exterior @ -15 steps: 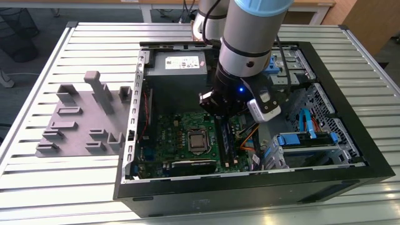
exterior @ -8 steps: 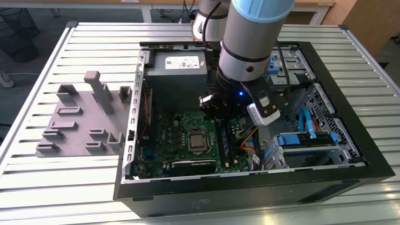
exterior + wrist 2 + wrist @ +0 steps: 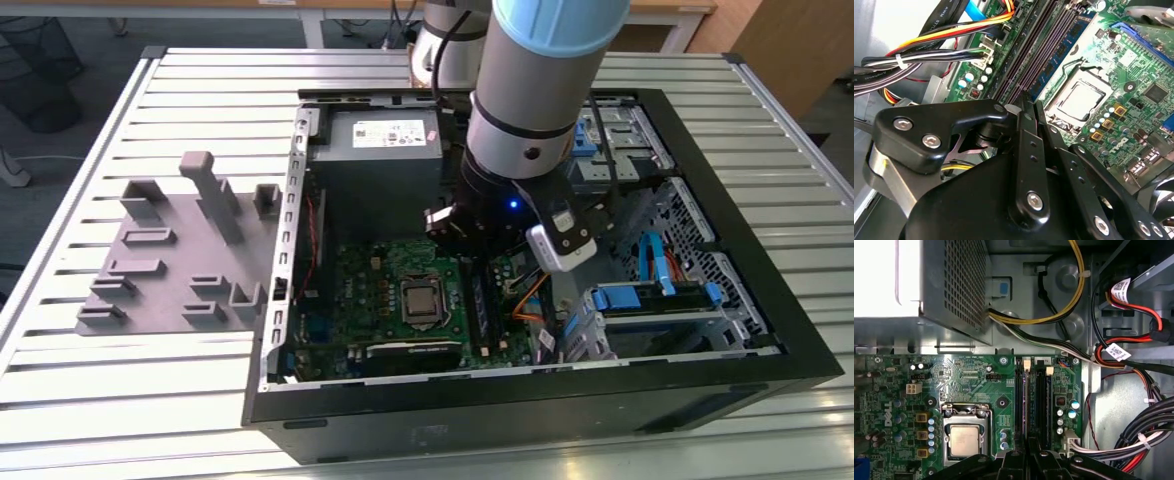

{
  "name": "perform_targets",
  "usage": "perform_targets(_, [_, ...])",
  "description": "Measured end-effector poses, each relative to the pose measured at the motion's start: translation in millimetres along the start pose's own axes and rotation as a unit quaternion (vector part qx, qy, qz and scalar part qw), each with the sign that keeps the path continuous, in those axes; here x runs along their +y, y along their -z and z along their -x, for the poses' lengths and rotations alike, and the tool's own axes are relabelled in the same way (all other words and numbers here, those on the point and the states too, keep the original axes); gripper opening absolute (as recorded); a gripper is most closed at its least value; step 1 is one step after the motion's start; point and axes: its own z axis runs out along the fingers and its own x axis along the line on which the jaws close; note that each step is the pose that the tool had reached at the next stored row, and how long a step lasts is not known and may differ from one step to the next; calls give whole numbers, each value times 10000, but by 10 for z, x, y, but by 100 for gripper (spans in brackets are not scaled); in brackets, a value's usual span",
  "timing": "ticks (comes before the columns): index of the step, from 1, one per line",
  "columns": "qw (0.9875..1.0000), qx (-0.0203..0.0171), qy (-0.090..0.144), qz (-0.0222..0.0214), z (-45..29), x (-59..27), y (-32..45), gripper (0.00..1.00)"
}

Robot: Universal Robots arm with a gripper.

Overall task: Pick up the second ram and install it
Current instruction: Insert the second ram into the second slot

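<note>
Hand pressed narrow, apparently gripping second ram edge-on, long axis along motherboard slots, directly above them.

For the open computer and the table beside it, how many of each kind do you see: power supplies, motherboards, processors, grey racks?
Power supply: 1
Motherboard: 1
Processor: 1
Grey rack: 1
Total: 4
</note>
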Motion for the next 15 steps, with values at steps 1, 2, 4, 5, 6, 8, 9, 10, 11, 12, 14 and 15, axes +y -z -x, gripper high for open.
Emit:
perform_targets(1, [10000,0,0,1,0,0,-1,14])
perform_targets(2, [10000,0,0,1,0,0,-1,14])
perform_targets(4, [10000,0,0,1,0,0,-1,14])
perform_targets(5, [10000,0,0,1,2,0,-2,14])
perform_targets(6, [10000,0,1,2,6,0,-4,14])
perform_targets(8, [10000,-1,0,3,10,0,-14,14])
perform_targets(9, [10000,0,0,2,11,0,-20,14])
perform_targets(10, [10000,0,0,2,12,0,-28,14])
perform_targets(11, [10000,0,0,2,12,0,-38,14])
perform_targets(12, [10000,0,0,2,13,0,-48,14])
perform_targets(14, [10000,0,0,2,13,0,-65,14])
perform_targets(15, [10000,0,0,2,14,0,-72,14])
